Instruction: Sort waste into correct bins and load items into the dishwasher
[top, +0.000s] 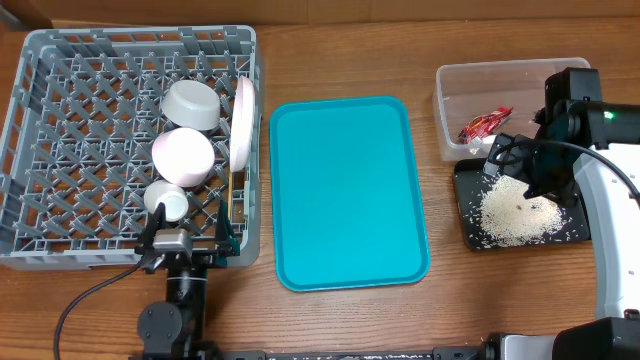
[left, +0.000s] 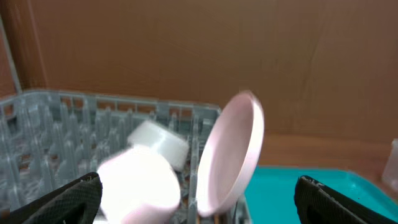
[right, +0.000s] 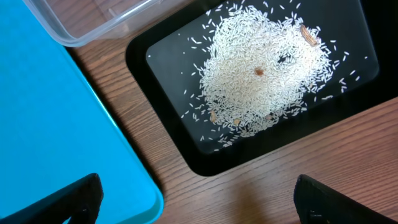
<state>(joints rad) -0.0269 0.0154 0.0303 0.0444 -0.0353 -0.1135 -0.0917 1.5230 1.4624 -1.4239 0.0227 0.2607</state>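
Above the counter, left claw (left: 199, 202) and right claw (right: 202, 199) both gape wide, holding nothing.
Fully spread, the left claw hangs at the near wall of the one grey dish rack (top: 20, 150). The right claw, equally spread, hovers over the one black tray (top: 470, 232), which carries a single heap of rice grains (top: 515, 210). Inside the rack, near to far, sit one white cup (top: 167, 200), one pinkish-white bowl (top: 183, 157) and one grey bowl (top: 190, 103). One plate (top: 243, 120) stands on edge along the right wall, with thin chopsticks (top: 232, 195) beside it, too fine to count. One teal tray (top: 345, 190) lies between rack and bins. Farthest, one clear tub (top: 450, 85) holds one red wrapper (top: 485, 123).
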